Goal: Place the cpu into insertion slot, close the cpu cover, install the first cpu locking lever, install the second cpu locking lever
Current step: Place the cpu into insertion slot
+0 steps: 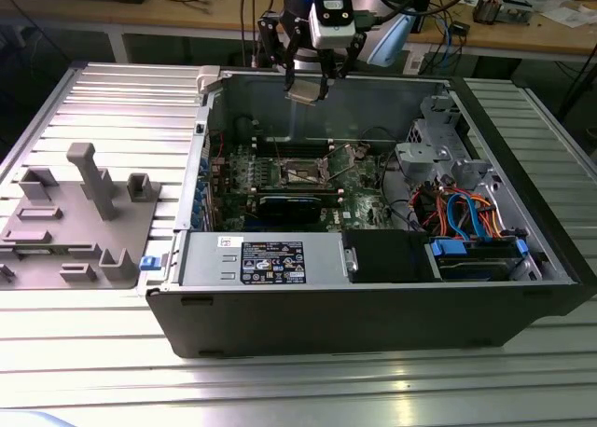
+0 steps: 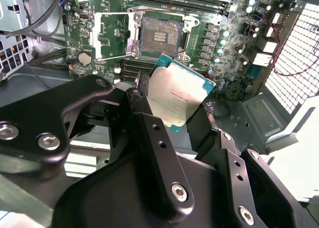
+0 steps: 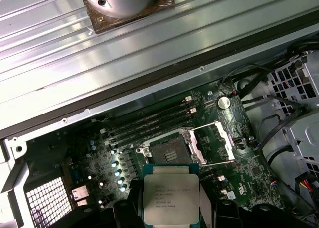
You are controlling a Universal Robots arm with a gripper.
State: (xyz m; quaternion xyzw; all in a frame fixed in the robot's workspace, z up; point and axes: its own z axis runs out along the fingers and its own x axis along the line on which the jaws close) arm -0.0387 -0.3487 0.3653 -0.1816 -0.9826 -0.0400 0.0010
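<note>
The fingers [image 2: 149, 131] of the gripper [image 2: 172, 106] are seen clamped on two opposite edges of the cpu [image 2: 179, 98], which is carried between them with nothing else touching it. In both wrist views the dull silver metal top of the cpu is turned towards the cameras, with a thin green border shown round it. Its outline is close to square, so no long axis can be made out. The chip is held roughly level, and well above the socket [image 2: 159, 36]. The socket is left uncovered and nothing is seated in it. In the first wrist view the cpu cover [image 3: 217, 146] is seen swung open just beside the socket, its square window exposed. The socket is mounted on the green motherboard [image 1: 359, 189], with the memory slots [image 3: 149, 123] running along both sides of it. The board is enclosed by the open computer case [image 1: 373, 306], in which a grey power supply [image 1: 270, 259] and a bundle of blue and orange cables [image 1: 466, 213] are also housed, apart from the socket.
</note>
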